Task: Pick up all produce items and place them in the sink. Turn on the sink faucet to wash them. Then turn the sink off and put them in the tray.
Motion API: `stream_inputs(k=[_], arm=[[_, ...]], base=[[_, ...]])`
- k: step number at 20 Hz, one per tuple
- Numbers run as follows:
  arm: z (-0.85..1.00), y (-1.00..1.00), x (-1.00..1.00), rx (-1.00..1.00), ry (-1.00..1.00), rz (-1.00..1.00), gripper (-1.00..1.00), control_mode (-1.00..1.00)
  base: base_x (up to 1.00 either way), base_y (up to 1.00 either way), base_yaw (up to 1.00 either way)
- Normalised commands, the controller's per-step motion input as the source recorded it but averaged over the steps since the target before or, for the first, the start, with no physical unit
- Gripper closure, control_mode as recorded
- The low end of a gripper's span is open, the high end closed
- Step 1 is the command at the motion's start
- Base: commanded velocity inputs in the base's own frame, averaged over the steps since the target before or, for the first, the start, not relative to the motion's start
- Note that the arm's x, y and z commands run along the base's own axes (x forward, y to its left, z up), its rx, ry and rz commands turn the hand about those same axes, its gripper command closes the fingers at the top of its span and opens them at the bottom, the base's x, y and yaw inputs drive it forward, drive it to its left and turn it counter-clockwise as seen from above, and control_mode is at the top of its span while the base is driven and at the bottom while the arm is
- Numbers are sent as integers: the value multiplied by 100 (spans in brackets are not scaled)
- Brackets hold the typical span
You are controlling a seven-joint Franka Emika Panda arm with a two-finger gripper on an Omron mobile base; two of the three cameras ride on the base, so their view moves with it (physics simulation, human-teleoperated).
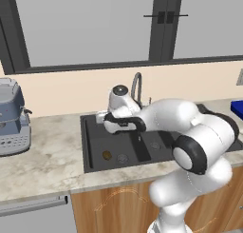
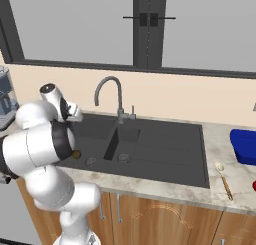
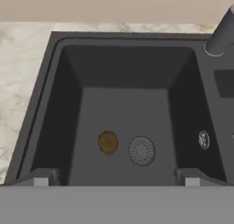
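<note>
The arm point(image 1: 190, 146) at the lower right of the left base view is made of smooth, rounded, glossy white shells joined by dark black rings. A grey-capped white hand point(image 1: 119, 103) near the centre wears a black band. Two small dark grey fingertips point(image 3: 40, 177) with lighter ends show at the bottom of the hand view.

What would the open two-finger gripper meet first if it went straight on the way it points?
Probably the bare floor of the matte black sink basin. The gripper points down into it; the dull brown round produce item and round drain lie close to that line, so depth leaves some doubt.
</note>
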Motion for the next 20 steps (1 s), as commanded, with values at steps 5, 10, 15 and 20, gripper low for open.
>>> stream_inputs(k=[5,10,15,20], arm=[[63,-60,-32,0,1,-2,-100,-100],[2,-97,-53,0,-2,-7,-100,-100],[0,-100,-21,0,0,-10,-100,-100],[0,-100,-1,0,0,-13,-100,-100]], base=[[0,0,0],[0,0,0],[0,0,0],[0,0,0]])
